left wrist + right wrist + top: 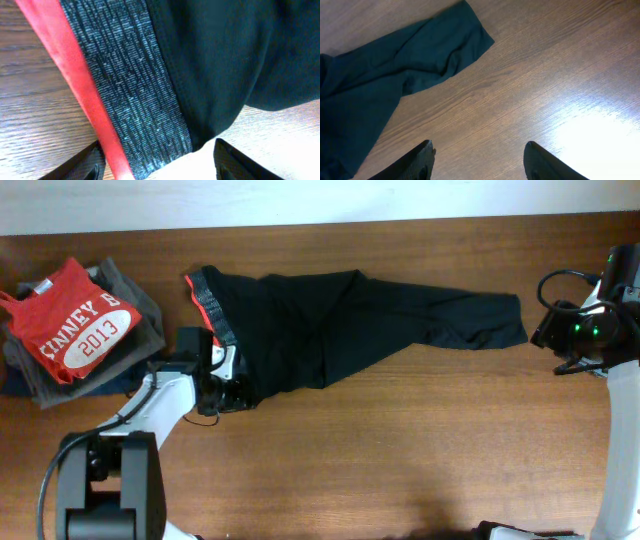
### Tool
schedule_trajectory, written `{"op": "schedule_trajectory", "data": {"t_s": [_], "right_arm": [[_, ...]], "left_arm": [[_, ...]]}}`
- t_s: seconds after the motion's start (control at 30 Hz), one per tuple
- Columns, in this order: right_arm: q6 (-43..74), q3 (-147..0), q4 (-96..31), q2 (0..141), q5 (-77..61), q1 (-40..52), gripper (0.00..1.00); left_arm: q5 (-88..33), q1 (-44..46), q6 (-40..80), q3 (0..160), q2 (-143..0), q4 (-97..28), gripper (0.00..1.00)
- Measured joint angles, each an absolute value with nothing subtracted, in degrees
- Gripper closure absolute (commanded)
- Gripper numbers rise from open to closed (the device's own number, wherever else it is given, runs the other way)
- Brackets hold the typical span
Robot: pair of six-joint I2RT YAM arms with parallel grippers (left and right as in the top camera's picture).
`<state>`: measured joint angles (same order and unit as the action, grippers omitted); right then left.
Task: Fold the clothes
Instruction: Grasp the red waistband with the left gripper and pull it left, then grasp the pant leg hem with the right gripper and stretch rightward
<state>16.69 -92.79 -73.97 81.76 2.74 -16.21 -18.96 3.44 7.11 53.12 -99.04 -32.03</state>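
The black trousers [330, 320] lie flat across the table, grey waistband edged red-orange [207, 305] at the left, leg ends [490, 320] at the right. My left gripper [232, 388] is open at the waistband's near corner. In the left wrist view the red edge [75, 80] and grey band [135, 90] run down between the spread fingers [160, 162]. My right gripper [560, 330] is open and empty just right of the leg ends. In the right wrist view its fingers [479, 160] hover over bare wood, with the trouser leg [410, 55] ahead to the left.
A stack of folded garments with a red "2013" T-shirt [75, 325] on top sits at the far left, close to my left arm. The wooden table [400, 450] stretches in front of the trousers; a light wall strip runs along the back edge.
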Motion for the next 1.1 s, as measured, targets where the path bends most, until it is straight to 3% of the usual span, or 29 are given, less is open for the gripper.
{"op": "schedule_trajectory", "data": {"t_s": [0.1,0.23,0.57,0.77,1.1], "right_arm": [[16.7,-92.8,-74.1,81.8,2.7,-16.2,0.38],[16.7,-92.8,-74.1,81.8,2.7,-16.2,0.38],[16.4,-92.8,-74.1,81.8,2.8,-16.2,0.36],[16.1,-92.8,-74.0,83.2,2.6,-16.2,0.34],[10.8,-87.2,-66.0,93.8,-3.5,-16.2,0.32]], "left_arm": [[-18.9,3.7,6.9,53.1,-99.5,-31.4,0.78],[-18.8,3.7,6.9,53.1,-100.1,-31.2,0.99],[-17.4,-1.6,7.1,53.2,-100.1,-39.6,0.99],[-4.7,-6.0,12.8,54.0,-99.0,-46.0,1.00],[4.5,-6.5,15.7,54.1,-98.8,-45.1,0.99]]}}
